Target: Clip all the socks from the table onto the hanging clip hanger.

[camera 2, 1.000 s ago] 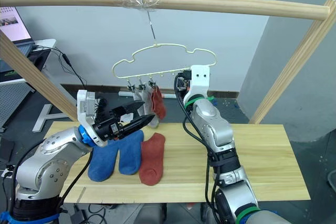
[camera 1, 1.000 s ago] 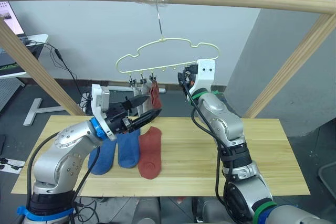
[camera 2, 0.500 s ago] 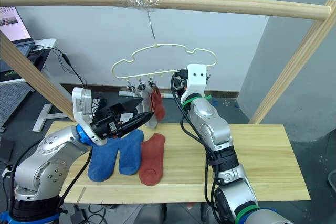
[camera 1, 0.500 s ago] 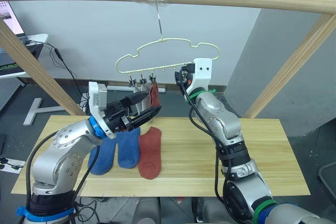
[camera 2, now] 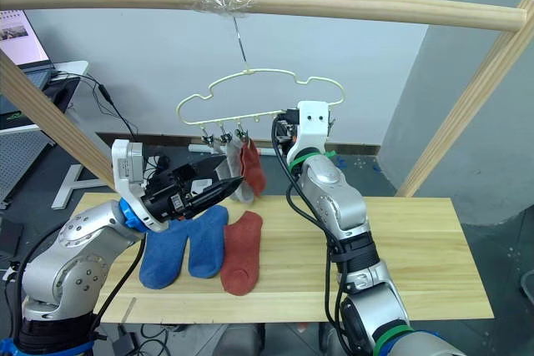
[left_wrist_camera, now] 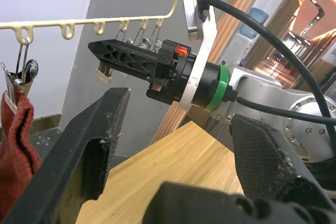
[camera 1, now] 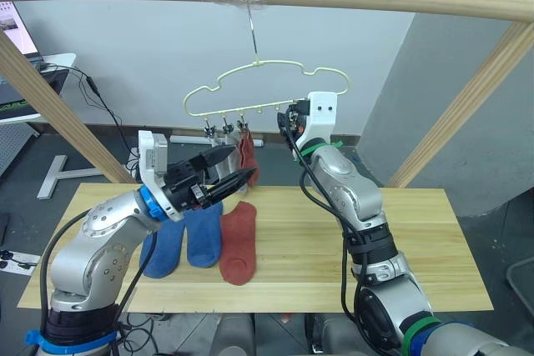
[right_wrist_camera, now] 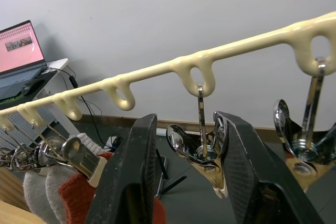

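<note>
Right hand is up at the clip hanger, fingers apart and straddling a free clip, probably to squeeze it open for the next sock. Left hand hovers over the bench near its back-left, fingers apart and empty, just beside the three socks already clipped: two grey, one rust-red. Two blue socks and a rust-red sock lie on the left half of the bench, so one needs picking up.
</note>
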Available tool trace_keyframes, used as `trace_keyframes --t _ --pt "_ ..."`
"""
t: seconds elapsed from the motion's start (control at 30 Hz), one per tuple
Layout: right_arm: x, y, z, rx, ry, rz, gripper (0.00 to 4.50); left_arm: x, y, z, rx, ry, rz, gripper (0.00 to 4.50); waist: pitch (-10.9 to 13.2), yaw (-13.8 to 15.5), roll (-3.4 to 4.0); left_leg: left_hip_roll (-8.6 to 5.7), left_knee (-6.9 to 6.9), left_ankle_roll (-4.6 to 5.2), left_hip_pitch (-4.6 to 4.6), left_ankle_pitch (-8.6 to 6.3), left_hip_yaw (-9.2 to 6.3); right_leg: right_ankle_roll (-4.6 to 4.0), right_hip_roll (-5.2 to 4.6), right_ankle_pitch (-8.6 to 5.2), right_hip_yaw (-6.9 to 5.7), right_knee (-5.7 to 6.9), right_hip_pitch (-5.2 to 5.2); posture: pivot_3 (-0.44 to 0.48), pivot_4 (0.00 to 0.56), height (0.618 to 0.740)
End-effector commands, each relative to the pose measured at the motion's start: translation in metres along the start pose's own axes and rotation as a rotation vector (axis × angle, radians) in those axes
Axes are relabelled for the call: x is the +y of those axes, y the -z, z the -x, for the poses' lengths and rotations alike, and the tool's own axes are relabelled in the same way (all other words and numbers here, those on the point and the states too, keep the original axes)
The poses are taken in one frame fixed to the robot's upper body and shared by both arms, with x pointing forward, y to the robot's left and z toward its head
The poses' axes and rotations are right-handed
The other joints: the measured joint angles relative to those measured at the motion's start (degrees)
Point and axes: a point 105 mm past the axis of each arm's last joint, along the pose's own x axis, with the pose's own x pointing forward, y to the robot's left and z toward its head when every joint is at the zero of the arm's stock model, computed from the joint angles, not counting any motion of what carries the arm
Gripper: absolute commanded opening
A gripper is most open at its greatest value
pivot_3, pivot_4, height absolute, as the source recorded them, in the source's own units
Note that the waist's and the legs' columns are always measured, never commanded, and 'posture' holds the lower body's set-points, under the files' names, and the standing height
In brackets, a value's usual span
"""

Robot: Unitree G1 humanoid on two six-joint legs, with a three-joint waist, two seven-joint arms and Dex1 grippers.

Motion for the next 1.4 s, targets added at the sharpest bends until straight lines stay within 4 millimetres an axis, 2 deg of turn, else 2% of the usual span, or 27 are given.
trace_keyframes --t 0.03,0.1,0.37,0.53,0.6,0.67,0.7,0.8,0.83,0.87,0.93,1.03,1.17,1.4 --pt "0.037 -0.027 -0.003 -0.092 -0.088 -0.056 1.79 -0.001 -0.011 0.002 -0.053 0.007 -0.034 3.53 0.0 0.0 0.02 0.00 0.00 0.00 0.00 0.00 0.00 0.00 0.00 0.00 0.00 0.00 0.00 0.324 0.183 0.740" --pt "0.037 -0.027 -0.003 -0.094 -0.087 -0.056 1.79 -0.001 -0.011 0.002 -0.054 0.007 -0.036 3.53 0.1 0.0 0.03 0.00 -0.02 0.00 0.00 0.00 0.00 0.00 0.00 -0.01 0.00 0.00 0.00 0.324 0.183 0.740" --pt "0.032 -0.027 -0.003 -0.096 -0.077 -0.050 0.08 0.000 -0.009 0.002 -0.057 -0.004 -0.030 3.53 0.2 0.0 0.07 0.00 -0.05 0.00 0.00 0.00 0.00 0.00 0.00 -0.04 -0.01 0.00 -0.01 0.317 0.186 0.740" --pt "0.029 -0.028 -0.001 -0.100 -0.085 -0.035 0.02 0.001 -0.004 0.003 -0.049 -0.022 -0.027 3.53 0.3 0.0 0.07 0.00 -0.05 0.00 0.00 0.00 0.00 0.00 -0.01 -0.05 -0.01 0.00 -0.01 0.297 0.189 0.740" --pt "0.028 -0.027 0.003 -0.079 -0.132 -0.007 0.02 0.016 0.019 0.006 0.024 -0.140 -0.076 3.53 0.3 -0.1 0.17 0.00 -0.05 0.00 0.00 0.00 0.00 -0.01 0.00 -0.05 0.00 0.00 -0.02 0.285 0.190 0.740" --pt "0.026 -0.023 0.007 -0.034 -0.181 0.044 0.02 0.023 0.064 0.013 0.212 -0.197 -0.202 3.53 0.4 -0.2 0.32 0.00 -0.06 0.00 0.02 0.00 0.04 -0.01 -0.01 -0.05 0.03 -0.01 -0.02 0.285 0.190 0.740" --pt "0.022 -0.024 0.009 -0.025 -0.190 0.054 0.02 0.025 0.087 0.019 0.306 -0.210 -0.196 3.53 0.5 -0.2 0.38 -0.01 -0.10 0.00 0.05 0.00 0.07 -0.03 -0.01 -0.06 0.06 -0.02 -0.02 0.285 0.190 0.740" --pt "0.014 -0.025 0.013 -0.015 -0.188 0.070 0.00 0.022 0.122 0.026 0.407 -0.180 -0.176 4.09 0.6 -0.2 0.31 0.00 -0.16 0.00 -0.03 -0.01 0.09 -0.07 -0.01 -0.13 0.05 -0.02 -0.15 0.261 0.196 0.740" --pt "0.010 -0.025 0.014 -0.010 -0.181 0.074 0.00 0.021 0.133 0.026 0.429 -0.184 -0.174 4.39 0.6 -0.2 0.30 0.01 -0.16 0.00 -0.15 0.00 0.08 -0.08 -0.01 -0.14 0.03 0.01 -0.30 0.261 0.196 0.740" --pt "0.007 -0.024 0.015 -0.004 -0.173 0.076 0.00 0.022 0.145 0.026 0.464 -0.187 -0.204 4.45 0.6 -0.1 0.30 0.02 -0.15 0.00 -0.40 0.00 0.06 -0.08 0.00 -0.13 0.00 0.06 -0.60 0.261 0.196 0.740" --pt "0.005 -0.023 0.017 0.003 -0.165 0.075 0.00 0.022 0.155 0.024 0.488 -0.186 -0.244 4.45 0.6 0.2 0.30 0.02 -0.08 0.00 -0.82 0.01 0.01 -0.25 0.00 -0.02 -0.06 0.14 -0.99 0.246 0.199 0.740" --pt "0.002 -0.023 0.020 0.008 -0.152 0.071 0.00 0.029 0.176 0.018 0.543 -0.237 -0.236 4.45 0.6 0.7 0.30 0.00 -0.07 0.00 -0.85 0.00 0.07 -0.33 -0.02 0.04 -0.01 0.07 -0.98 0.244 0.198 0.740" --pt "0.000 -0.016 0.024 0.033 -0.134 0.062 0.00 0.022 0.209 0.011 0.651 -0.221 -0.202 4.45 0.6 0.9 0.29 -0.03 -0.04 0.00 -0.87 0.00 0.09 -0.28 -0.03 0.06 0.01 0.06 -0.96 0.244 0.194 0.740" --pt "-0.001 -0.017 0.026 0.038 -0.133 0.074 0.00 0.020 0.226 0.019 0.766 -0.221 -0.172 4.45 0.6 0.9 0.28 -0.02 0.00 0.01 -0.78 0.01 0.01 -0.19 0.00 0.07 -0.06 0.15 -0.88 0.234 0.188 0.740"
